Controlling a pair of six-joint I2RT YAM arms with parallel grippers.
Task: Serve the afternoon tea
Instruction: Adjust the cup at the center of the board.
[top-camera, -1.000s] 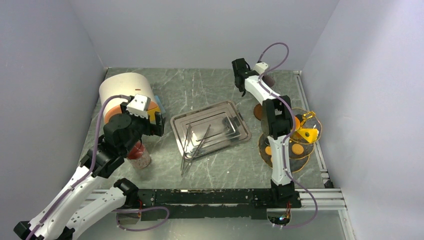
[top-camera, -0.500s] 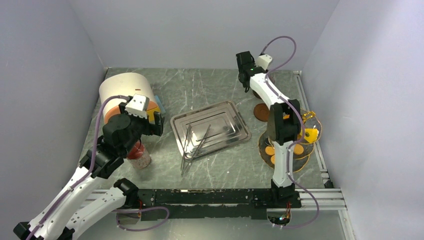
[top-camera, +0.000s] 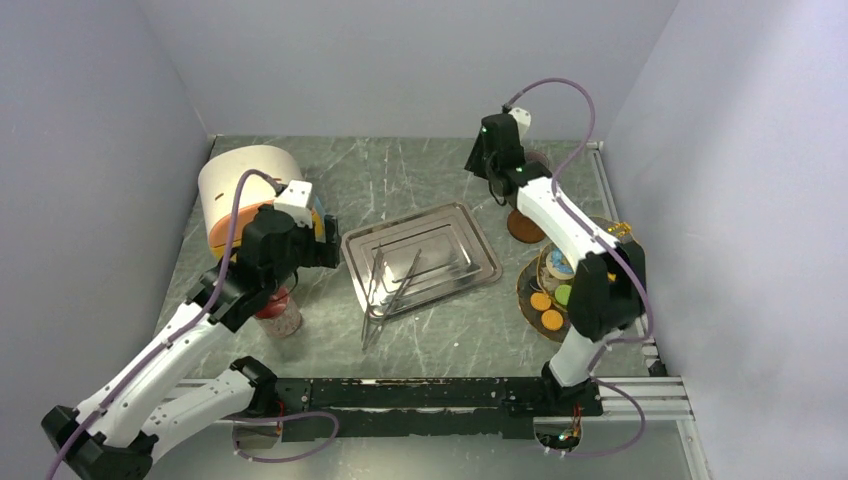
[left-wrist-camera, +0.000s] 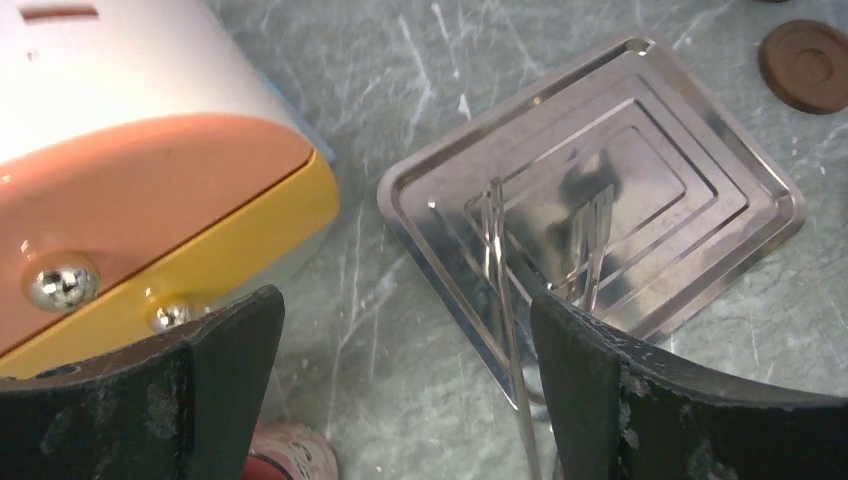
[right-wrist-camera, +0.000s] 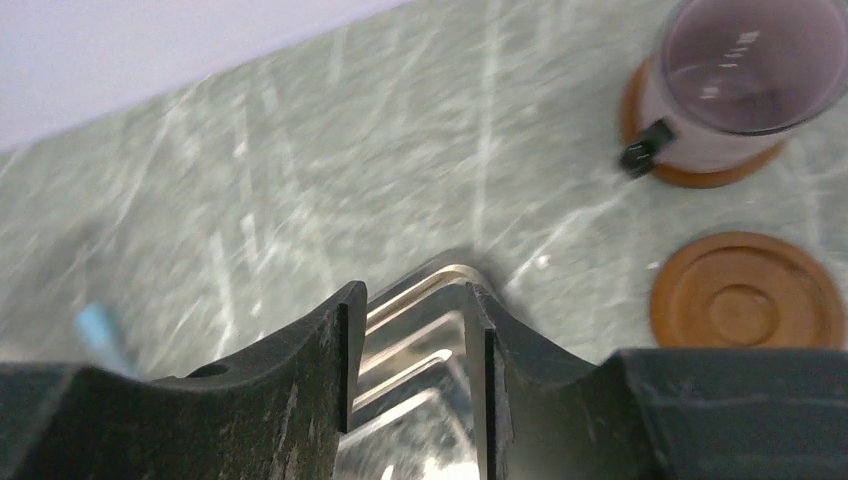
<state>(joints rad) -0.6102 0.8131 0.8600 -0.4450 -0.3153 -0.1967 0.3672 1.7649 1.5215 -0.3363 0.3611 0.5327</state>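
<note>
The pinkish-grey mug (right-wrist-camera: 745, 85) stands on a brown coaster at the back right; in the top view the mug (top-camera: 540, 160) is partly hidden behind my right arm. Small round treats, orange (top-camera: 551, 320), green (top-camera: 563, 295) and blue (top-camera: 560, 268), lie on an amber plate (top-camera: 523, 292) at the right. My right gripper (right-wrist-camera: 415, 330) is open a little and empty, above the far corner of the steel tray (top-camera: 470, 240), left of the mug. My left gripper (left-wrist-camera: 405, 390) is wide open and empty, over the table by the tray's left edge.
Metal tongs (left-wrist-camera: 500, 270) lie on the tray and stick out over its near edge. A second, bare brown coaster (right-wrist-camera: 745, 290) lies near the mug. A white, orange and yellow container (left-wrist-camera: 150, 180) is at the back left. A red-lidded jar (top-camera: 278, 310) stands under my left arm.
My right arm's elbow swung right, uncovering the treats on the plate, and its gripper shifted slightly left. My left gripper moved a little forward and right toward the tray.
</note>
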